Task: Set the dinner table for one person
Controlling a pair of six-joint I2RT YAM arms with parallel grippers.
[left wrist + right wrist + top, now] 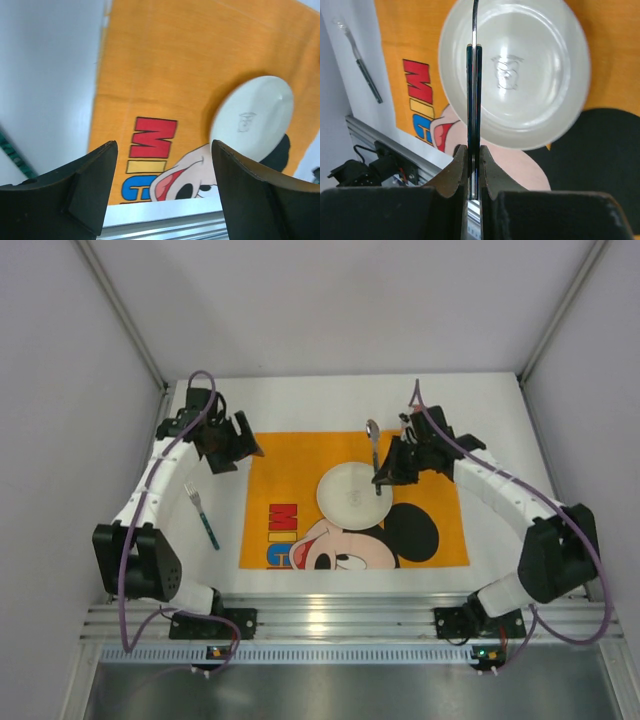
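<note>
My right tool [474, 150] is clamped narrow on the dark teal handle of a slim, silver-bowled metal spoon [473, 90], holding it edge-on in the air above the round white plate [545, 100], which sits near the middle of the orange cartoon-mouse placemat [290, 470]. The placemat lies on the large matte-white rectangular counter [480, 405], which fills the workspace beyond the silver aluminium rail [350, 615] at the near edge. A teal-handled fork [205, 520] lies on bare counter just left of the placemat. My left tool [164, 147] hangs wide and empty over the placemat's far left corner. I judge the spoon light and stiff but smooth enough to swivel in a pinch this thin, so a hold at mid-handle suits it best, with the bowl free. The plate looks rigid and shallow, though I cannot tell its material. The counter itself is flat, hard and probably slick, so cutlery may skate unless set down gently.
</note>
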